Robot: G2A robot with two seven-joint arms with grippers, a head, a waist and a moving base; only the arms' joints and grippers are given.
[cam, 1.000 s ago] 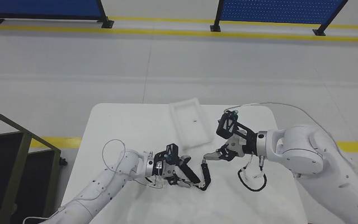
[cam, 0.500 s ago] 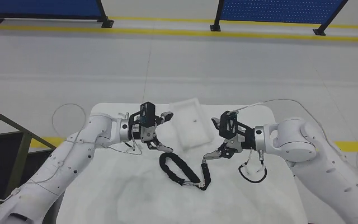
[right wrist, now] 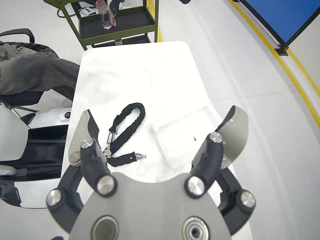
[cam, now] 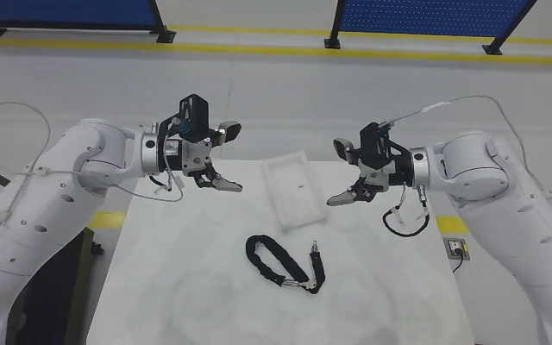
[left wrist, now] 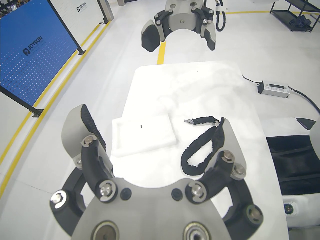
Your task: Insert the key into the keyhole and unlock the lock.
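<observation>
Left jaws released, spread wide, nothing between them. Left fingers [cam: 226,184] hang raised above the far left part of the worktop [cam: 172,285]. In the left wrist view both left fingers [left wrist: 86,121] are splayed with an empty gap.

Lock [cam: 280,263]: black fabric-sleeved chain, lying flat on the worktop. It sits below and between the two sets of jaws, nearer the robot than either, well apart from both, touched by neither. The closed loop end is on the left jaws' side. The metal barrel [right wrist: 110,138] and the metal pin [right wrist: 140,156] are on the right jaws' side. The pin lies free, not in the barrel. A small pale metal bit [right wrist: 107,152] sits at the barrel's end, partly behind a right finger; cannot tell whether it is the key.

Tray [cam: 289,188]: white, shallow, on the worktop between the two sets of jaws, just past the lock and closer to the right jaws. There is a tiny dark speck [cam: 299,184] inside, too small to tell.

Right jaws released, spread, empty. Right fingers [cam: 339,199] are raised above the worktop just beside the tray's right edge. They face the left jaws across the tray. In the right wrist view the lock lies beside one right finger [right wrist: 87,126] and the tray near the other.
</observation>
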